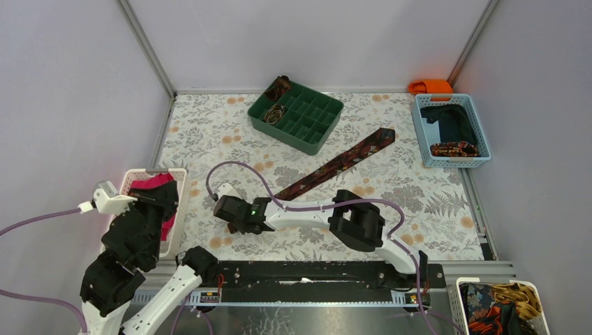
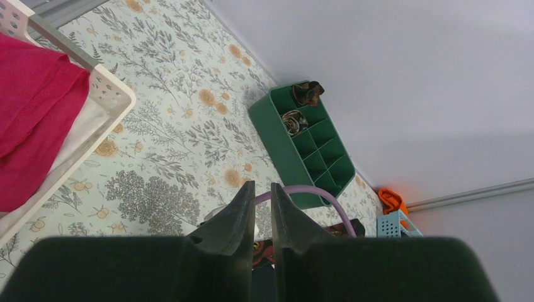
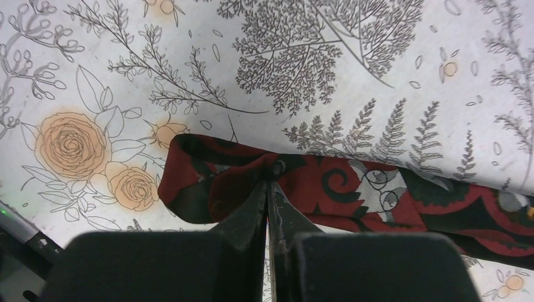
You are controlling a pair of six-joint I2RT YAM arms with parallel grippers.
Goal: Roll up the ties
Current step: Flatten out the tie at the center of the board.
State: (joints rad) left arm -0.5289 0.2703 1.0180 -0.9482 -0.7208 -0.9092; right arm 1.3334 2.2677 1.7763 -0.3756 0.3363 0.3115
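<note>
Table covered in a floral-print cloth (image 1: 209, 132), pale walls on three sides. The right arm (image 1: 314, 213) reaches from its base at the near right leftward across the near part of the table, forearm low and close to level. The right gripper (image 3: 269, 189) has its fingers pressed together on the narrow end of the tie (image 3: 352, 189), which is folded over at the tip. The tie lies flat, long axis diagonal, its broad end pointing far-right toward the blue basket (image 1: 426, 132). The left arm (image 1: 129, 241) is folded upright over the white basket (image 1: 183, 188). The left gripper (image 2: 261, 207) has its fingers almost together, a thin slit between them, holding nothing. Two rolled ties (image 1: 274, 114) sit in the green tray (image 1: 314, 132).
</note>
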